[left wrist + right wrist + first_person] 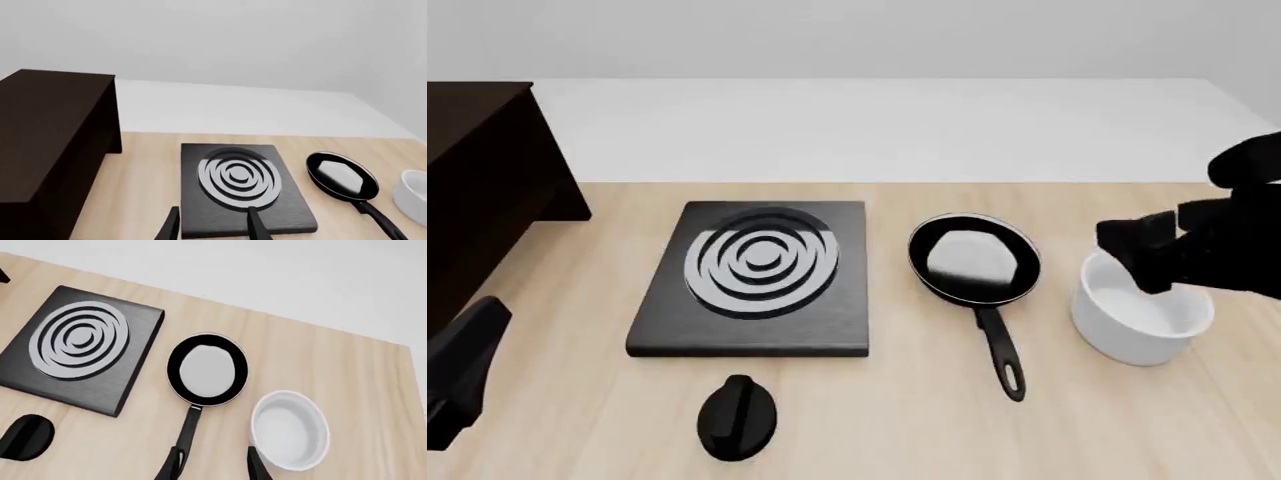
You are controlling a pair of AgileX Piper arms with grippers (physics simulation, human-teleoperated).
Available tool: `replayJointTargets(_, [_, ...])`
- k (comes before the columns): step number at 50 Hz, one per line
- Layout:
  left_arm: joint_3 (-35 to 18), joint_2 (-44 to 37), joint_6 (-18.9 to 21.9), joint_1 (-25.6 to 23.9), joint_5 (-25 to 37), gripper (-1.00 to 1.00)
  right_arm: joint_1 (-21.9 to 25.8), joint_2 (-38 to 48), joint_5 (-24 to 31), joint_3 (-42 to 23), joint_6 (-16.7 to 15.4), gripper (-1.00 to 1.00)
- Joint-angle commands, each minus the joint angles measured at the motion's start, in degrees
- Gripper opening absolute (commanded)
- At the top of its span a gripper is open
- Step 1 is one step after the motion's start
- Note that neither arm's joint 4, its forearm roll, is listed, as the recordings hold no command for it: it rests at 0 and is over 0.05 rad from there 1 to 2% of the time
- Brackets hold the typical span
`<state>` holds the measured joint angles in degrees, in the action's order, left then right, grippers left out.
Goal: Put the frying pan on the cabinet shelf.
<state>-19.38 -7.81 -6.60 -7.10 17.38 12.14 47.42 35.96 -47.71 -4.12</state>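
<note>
No readable text, labels, brands, numbers or signs in any view. The stove plate (754, 283) carries only plain grey rings, no markings. The frying pan (974, 262), white bowl (1140, 318), cabinet (47, 145) and black knob (738, 415) are all unmarked.
</note>
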Motion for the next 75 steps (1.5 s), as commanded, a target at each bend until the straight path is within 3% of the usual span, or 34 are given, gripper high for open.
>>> replayJointTargets(1, [0.0,-0.2,-1.9,-0.8,0.0,1.0,2.0,12.9,5.0,-5.1,0.9,1.0])
replayJointTargets(4, [0.0,0.2,-1.4,-0.7,0.1,1.0,0.6,14.6,4.9,-4.8,-2.5,1.0])
replayJointTargets(5, [0.4,0.3,-1.0,-0.4,-0.2,1.0,1.7,15.6,5.2,-4.7,-0.7,1.0])
replayJointTargets(9, [1.1,0.5,-1.8,0.0,-0.6,1.0,0.1,18.1,4.4,-3.9,-3.9,1.0])
replayJointTargets(10, [1.2,0.5,-1.8,-0.1,-0.6,1.0,0.7,18.7,4.4,-3.8,-1.8,1.0])
replayJointTargets(13, [0.6,0.6,-2.3,-0.4,-0.3,1.0,-0.4,19.6,3.6,-3.7,-4.0,1.0])
replayJointTargets(16, [1.1,0.1,-2.5,-1.1,-0.8,1.0,0.1,20.2,3.1,-3.0,-3.8,1.0])
replayJointTargets(20, [1.5,0.8,-7.9,-1.8,-0.7,1.0,-0.1,21.5,1.8,-1.7,-4.3,1.0])
replayJointTargets(29, [1.6,0.6,-4.0,-2.0,-0.8,1.0,0.4,24.8,-0.1,-1.6,-4.0,1.0])
replayJointTargets(34, [1.3,0.8,-4.3,-2.6,-0.5,1.0,0.6,26.8,-1.5,-1.6,-4.2,1.0])
replayJointTargets(38, [1.7,0.7,-4.6,-2.6,-0.7,1.0,1.8,28.8,-3.0,-1.5,-1.7,1.0])
replayJointTargets(51, [1.8,0.1,-4.9,-3.1,-0.7,1.0,4.9,31.7,-5.5,-0.4,0.3,1.0])
replayJointTargets(53, [2.0,0.1,-4.7,-3.1,-1.0,1.0,5.3,32.2,-6.5,0.4,1.1,1.0])
replayJointTargets(55, [2.6,0.1,-4.4,-3.1,-1.6,1.0,6.5,32.8,-7.1,1.0,3.9,1.0])
replayJointTargets(57, [2.3,0.5,-3.3,-3.0,-1.3,1.0,6.1,33.1,-7.7,1.4,3.2,1.0])
replayJointTargets(63, [2.8,0.3,-3.4,-3.2,-1.7,1.0,6.5,34.1,-9.0,2.2,5.8,1.0])
replayJointTargets(68, [2.5,0.1,-3.3,-3.4,-1.4,1.0,5.9,35.6,-11.0,3.1,5.8,1.0])
replayJointTargets(70, [2.3,0.1,-3.4,-3.5,-1.2,1.0,7.1,35.9,-11.2,3.5,8.5,1.0])
replayJointTargets(75, [2.1,0.4,-3.0,-3.2,-1.2,1.0,6.4,37.3,-12.5,3.8,8.2,1.0])
